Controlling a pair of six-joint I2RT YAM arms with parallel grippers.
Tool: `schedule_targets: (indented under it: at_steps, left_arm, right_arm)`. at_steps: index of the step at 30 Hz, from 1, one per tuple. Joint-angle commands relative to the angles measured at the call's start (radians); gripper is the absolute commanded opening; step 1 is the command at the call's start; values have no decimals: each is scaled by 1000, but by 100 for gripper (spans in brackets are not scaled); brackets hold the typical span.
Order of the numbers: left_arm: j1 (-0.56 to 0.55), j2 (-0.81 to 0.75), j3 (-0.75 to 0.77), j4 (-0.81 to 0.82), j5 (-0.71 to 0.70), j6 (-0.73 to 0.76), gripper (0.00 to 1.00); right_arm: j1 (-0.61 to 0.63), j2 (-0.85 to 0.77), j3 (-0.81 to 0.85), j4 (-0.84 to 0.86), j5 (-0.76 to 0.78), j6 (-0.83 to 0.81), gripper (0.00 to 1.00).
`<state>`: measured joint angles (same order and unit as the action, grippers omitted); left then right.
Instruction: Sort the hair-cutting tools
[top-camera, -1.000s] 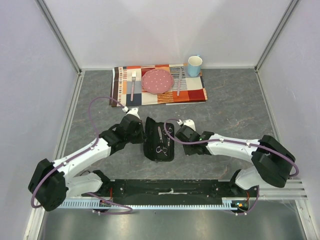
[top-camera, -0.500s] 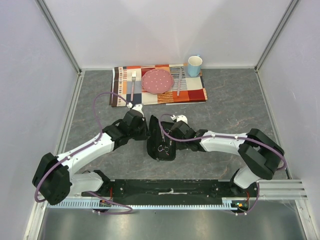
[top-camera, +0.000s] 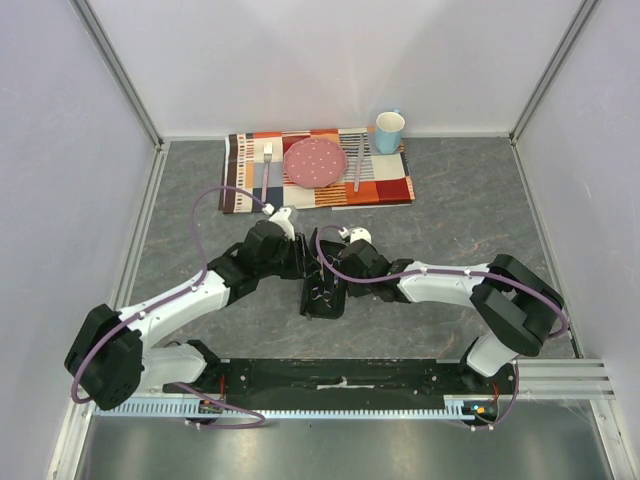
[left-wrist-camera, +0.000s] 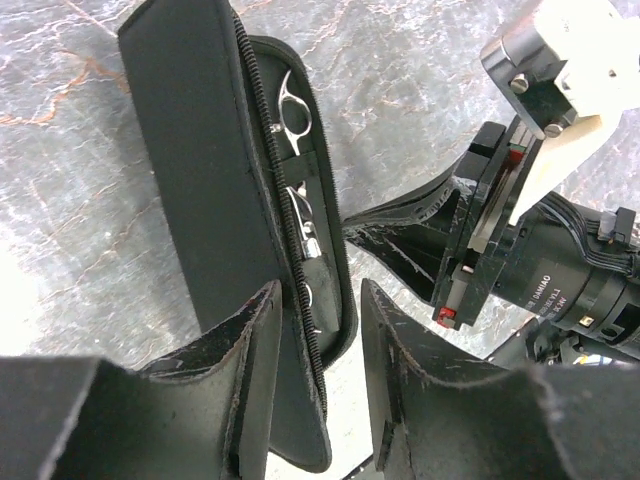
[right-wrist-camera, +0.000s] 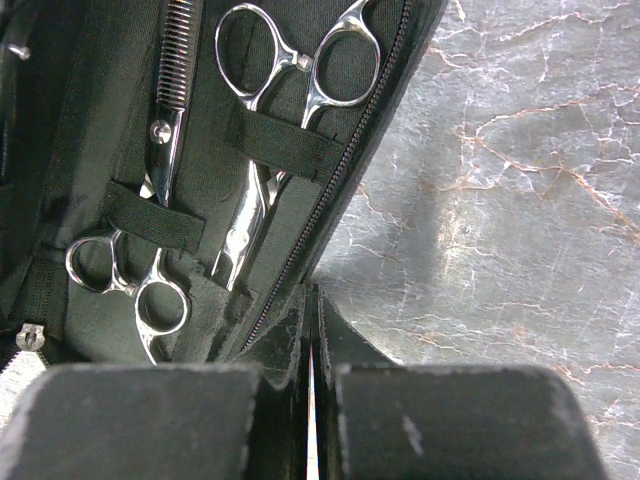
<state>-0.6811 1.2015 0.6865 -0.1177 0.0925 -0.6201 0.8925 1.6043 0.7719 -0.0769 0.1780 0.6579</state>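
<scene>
Right wrist view: my right fingers (right-wrist-camera: 390, 420) are pressed nearly together, seemingly nipping the rim of the zip case (right-wrist-camera: 90, 130) just ahead. Beyond them, two steel scissors (right-wrist-camera: 243, 228) sit strapped under elastic loops inside. My left fingers (left-wrist-camera: 250, 360) stand narrowly apart astride the case's zip edge. The scissors look light, stiff and slick; I'd pinch the ring handles.

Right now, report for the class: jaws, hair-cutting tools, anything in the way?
Left gripper jaws open astride case edge. Right gripper shut on case rim. Both scissors inside, straps in the way.
</scene>
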Motion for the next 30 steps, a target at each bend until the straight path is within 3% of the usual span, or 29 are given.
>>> schedule_targets:
  at_steps: [1, 14, 30]
  left_arm:
    - [-5, 9, -44, 174, 72, 5, 44]
    - [-5, 96, -162, 464, 134, -64, 44]
    - [-18, 257, -170, 625, 171, -113, 41]
  right_arm:
    - [0, 22, -37, 11, -26, -11, 0]
    - [-1, 16, -62, 23, -37, -18, 0]
    - [-1, -6, -92, 28, -34, -26, 0]
